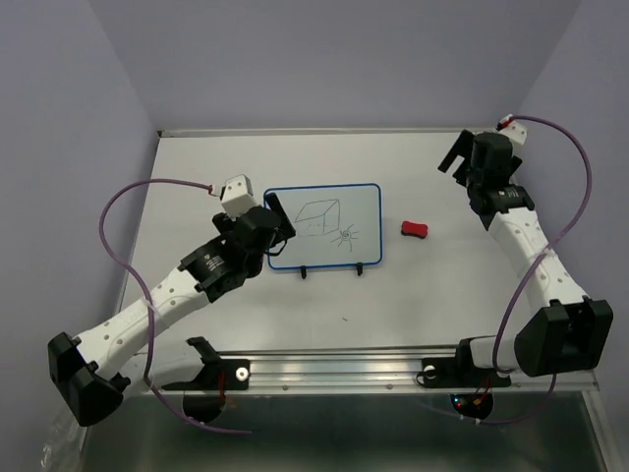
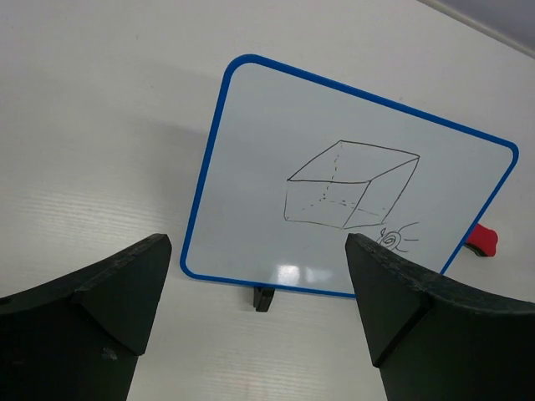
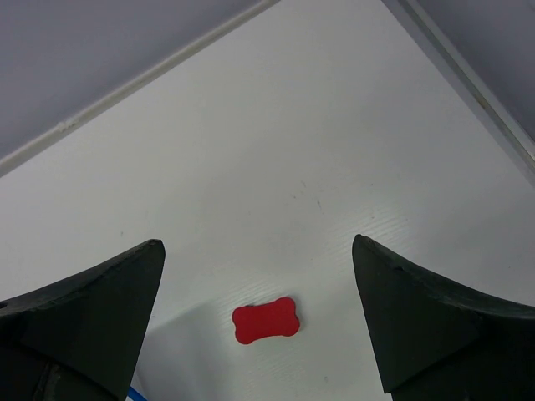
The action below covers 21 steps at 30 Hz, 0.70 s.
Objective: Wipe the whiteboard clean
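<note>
The whiteboard [image 1: 324, 202] [image 2: 267, 150] stands on two black feet mid-table, blue-rimmed, with a black cube and a small spiral sun drawn on it. My left gripper [image 1: 280, 228] [image 2: 259, 242] is at the board's left end, open, its jaws wide apart with nothing between them; the board lies a little beyond its fingertips. A red bone-shaped eraser [image 1: 415, 229] [image 3: 266, 320] [image 2: 482, 240] lies flat on the table right of the board. My right gripper [image 1: 454, 157] [image 3: 257, 242] hovers open at the back right, apart from the eraser.
Lilac walls close in the table at the back and sides, with a raised edge strip [image 3: 468, 83] along the right side. A metal rail [image 1: 393, 369] runs along the near edge. Purple cables [image 1: 118, 236] loop off both arms.
</note>
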Each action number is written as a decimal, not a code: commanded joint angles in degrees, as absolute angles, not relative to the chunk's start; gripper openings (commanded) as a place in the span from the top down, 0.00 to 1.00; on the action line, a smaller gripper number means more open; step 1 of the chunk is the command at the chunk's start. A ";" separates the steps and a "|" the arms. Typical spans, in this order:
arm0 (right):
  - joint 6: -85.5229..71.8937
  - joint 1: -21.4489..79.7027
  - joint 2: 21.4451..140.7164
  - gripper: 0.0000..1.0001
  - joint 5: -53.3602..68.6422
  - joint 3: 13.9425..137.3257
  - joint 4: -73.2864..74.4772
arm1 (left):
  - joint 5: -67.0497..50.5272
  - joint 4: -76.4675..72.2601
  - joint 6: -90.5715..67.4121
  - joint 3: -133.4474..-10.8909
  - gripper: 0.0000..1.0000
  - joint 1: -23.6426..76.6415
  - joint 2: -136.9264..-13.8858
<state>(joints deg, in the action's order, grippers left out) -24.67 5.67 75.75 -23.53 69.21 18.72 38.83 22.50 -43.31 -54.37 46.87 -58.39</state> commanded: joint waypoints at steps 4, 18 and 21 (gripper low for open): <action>-22.41 5.54 77.78 0.00 -20.04 68.56 16.09 | 35.16 19.43 -41.66 -52.21 0.01 48.34 -60.38; -16.97 5.54 85.87 0.00 -8.71 70.22 15.64 | 28.29 -2.08 -45.71 -34.63 0.08 52.82 -70.03; -15.38 5.54 87.01 0.00 -6.42 70.40 15.64 | 30.14 -2.89 -44.83 -36.12 0.10 52.82 -74.33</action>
<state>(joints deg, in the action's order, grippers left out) -18.37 5.67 86.21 -10.50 68.77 18.41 28.05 4.51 -45.91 -34.63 52.56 -71.72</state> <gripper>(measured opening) 0.998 0.911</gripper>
